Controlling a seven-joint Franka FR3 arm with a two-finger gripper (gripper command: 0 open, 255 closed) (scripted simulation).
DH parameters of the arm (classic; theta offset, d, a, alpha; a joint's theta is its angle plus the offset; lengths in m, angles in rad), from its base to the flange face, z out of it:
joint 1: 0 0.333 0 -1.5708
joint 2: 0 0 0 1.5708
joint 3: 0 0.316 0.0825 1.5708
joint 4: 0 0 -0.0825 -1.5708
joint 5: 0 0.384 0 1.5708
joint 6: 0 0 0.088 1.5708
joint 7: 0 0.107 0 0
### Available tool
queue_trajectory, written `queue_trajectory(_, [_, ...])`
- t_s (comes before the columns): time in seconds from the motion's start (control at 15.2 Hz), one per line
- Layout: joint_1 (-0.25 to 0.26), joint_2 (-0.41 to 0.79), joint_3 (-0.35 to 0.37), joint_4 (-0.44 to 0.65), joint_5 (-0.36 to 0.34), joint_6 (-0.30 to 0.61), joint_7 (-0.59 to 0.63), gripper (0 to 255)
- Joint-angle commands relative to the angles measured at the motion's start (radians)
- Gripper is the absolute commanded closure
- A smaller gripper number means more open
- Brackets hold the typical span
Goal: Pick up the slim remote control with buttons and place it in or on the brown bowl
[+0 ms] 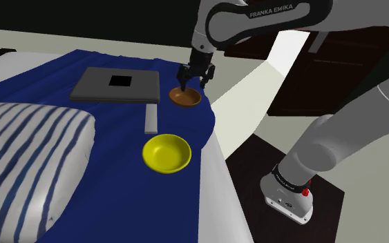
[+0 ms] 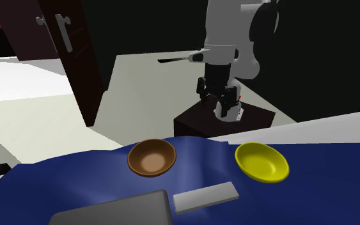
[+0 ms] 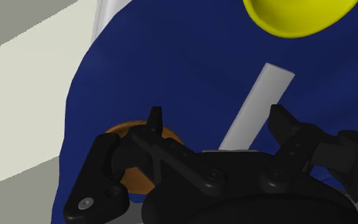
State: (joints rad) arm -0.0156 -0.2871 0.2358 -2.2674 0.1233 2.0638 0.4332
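The blue bedspread (image 1: 117,172) looks like soft matt cloth, creased along its far edge; the striped pillow (image 1: 20,159) is cloth too. The yellow bowl (image 1: 166,152) is smooth and faintly glossy, the brown bowl (image 2: 151,157) smooth, and the remote (image 1: 150,119) plain matt grey.

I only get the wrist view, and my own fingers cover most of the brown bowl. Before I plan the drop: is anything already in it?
Observer: No. The second exterior view looks straight into the brown bowl, and it is empty.
Operator: What lies past the remote, at the end away from the yellow bowl?
Observer: A flat grey slab with a black square on top, close to that end of the remote.
Operator: Is the gripper touching the bedding?
Observer: No. It hangs open well above the blue cover, near the brown bowl's side of the bed.
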Motion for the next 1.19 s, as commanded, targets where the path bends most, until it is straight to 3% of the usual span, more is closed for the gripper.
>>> queue_trajectory(0.0, [-0.003, 0.078, 0.021, 0.032, -0.017, 0.041, 0.047, 0])
queue_trajectory(0.53, [0.016, 0.397, 0.071, 0.206, -0.133, 0.145, 0.255, 0])
queue_trajectory(1.12, [0.099, 0.759, 0.038, 0.502, -0.255, 0.161, 0.441, 0])
